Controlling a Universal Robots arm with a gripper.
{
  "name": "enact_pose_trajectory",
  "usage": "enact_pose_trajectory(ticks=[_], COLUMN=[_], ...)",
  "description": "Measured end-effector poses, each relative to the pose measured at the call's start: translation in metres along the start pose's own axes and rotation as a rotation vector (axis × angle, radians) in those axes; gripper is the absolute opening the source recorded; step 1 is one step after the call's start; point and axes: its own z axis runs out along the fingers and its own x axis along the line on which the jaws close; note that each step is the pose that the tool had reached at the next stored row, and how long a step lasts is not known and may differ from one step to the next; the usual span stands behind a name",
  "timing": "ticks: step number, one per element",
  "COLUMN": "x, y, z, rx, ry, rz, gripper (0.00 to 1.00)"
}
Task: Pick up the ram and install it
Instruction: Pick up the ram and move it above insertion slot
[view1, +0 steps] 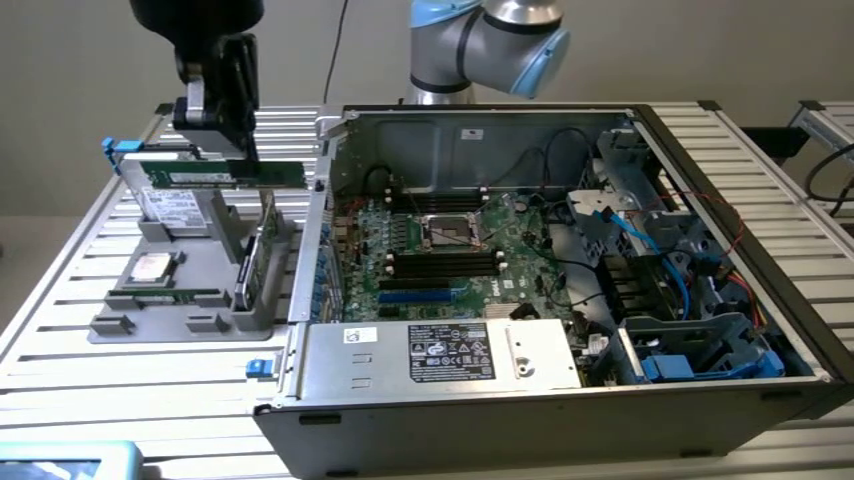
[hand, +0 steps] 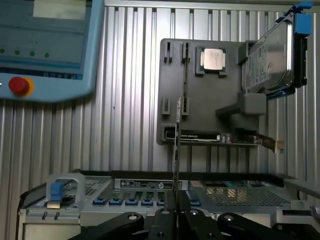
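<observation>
Hand (view1: 239, 152) closed on the ram (view1: 214, 176), gripping its upper edge | ram hangs level from my fingers, held clear above the grey holder (view1: 174, 325) below me | hard drive (view1: 167, 208) stands in that holder beneath the ram | open computer case (view1: 441, 350) sits beside me on the counter (view1: 54, 300)
</observation>
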Motion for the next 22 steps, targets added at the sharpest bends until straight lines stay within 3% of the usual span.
enact_pose_trajectory(ticks=[22], x=[0.0], y=[-0.1002], z=[-0.0057], rx=[-0.0021], ry=[-0.0007], rz=[-0.001], gripper=[0.13])
